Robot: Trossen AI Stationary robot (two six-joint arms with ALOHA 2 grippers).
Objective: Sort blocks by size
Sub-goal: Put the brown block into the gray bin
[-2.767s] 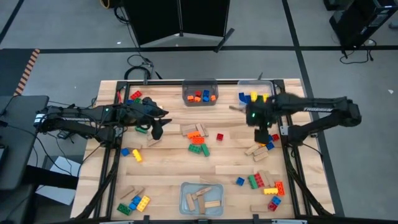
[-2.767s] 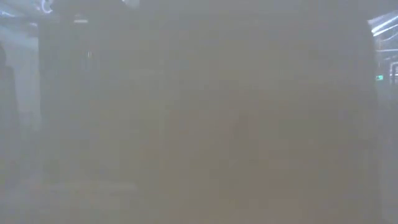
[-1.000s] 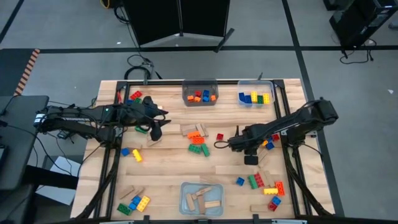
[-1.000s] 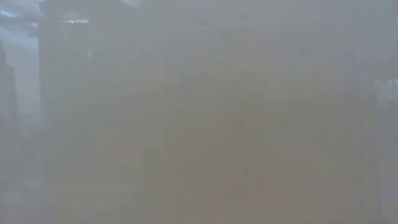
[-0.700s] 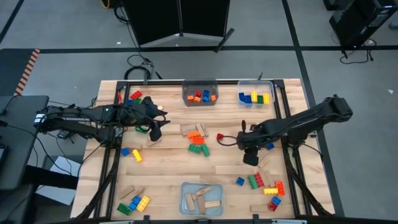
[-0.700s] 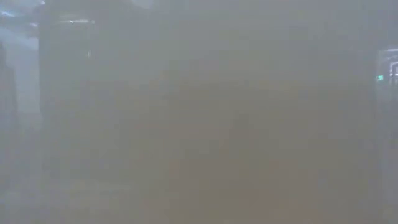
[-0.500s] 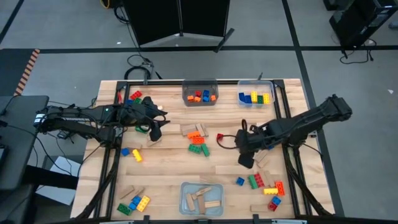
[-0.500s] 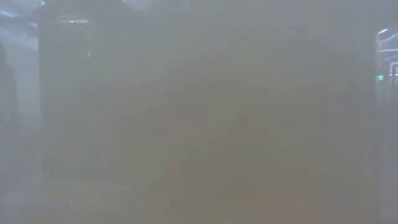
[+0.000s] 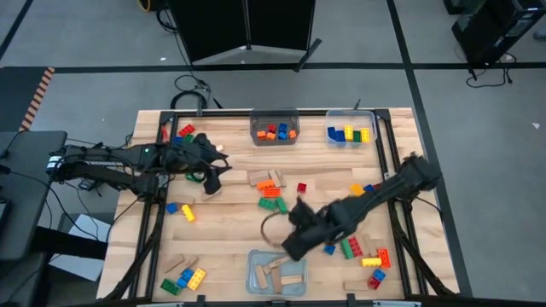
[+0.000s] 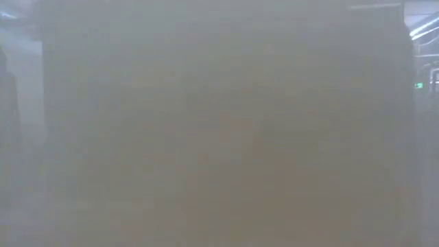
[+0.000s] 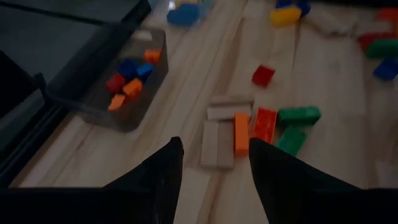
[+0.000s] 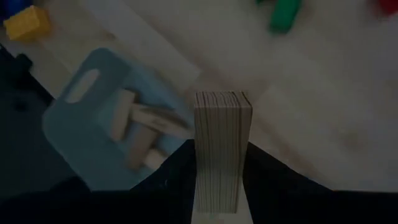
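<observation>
A wooden table [image 9: 230,217] seen from above is scattered with small toy blocks, with two dark robot arms reaching in from either side. The right gripper [image 9: 290,247] stretches high across the table toward its front middle, near a clear bin [image 9: 252,264] that holds several tan wooden blocks [image 9: 277,275]. In the right wrist view its two fingers [image 12: 171,186] are clamped on a tan wooden block [image 12: 221,149] standing upright between them, end grain showing, with the bin [image 12: 68,130] of wooden pieces close beyond it. The left gripper [image 9: 213,181] rests over the left part of the table; in the left wrist view its fingers [image 11: 161,174] stand apart with nothing between them, pointing toward a small cluster of tan, orange, red and green blocks [image 11: 249,130] lying side by side on the wood. A single small red brick [image 9: 301,188] lies near the table's middle. Two more clear bins sit along the far edge: a middle bin [image 9: 273,130] holding small red, orange and blue bricks, and a right bin [image 9: 350,132] holding blue and yellow bricks. Loose bricks [image 9: 367,254] in green, red, yellow and blue lie near the front right corner, and another group [image 9: 183,277] near the front left corner. The low view is a grey haze in which nothing can be made out.
</observation>
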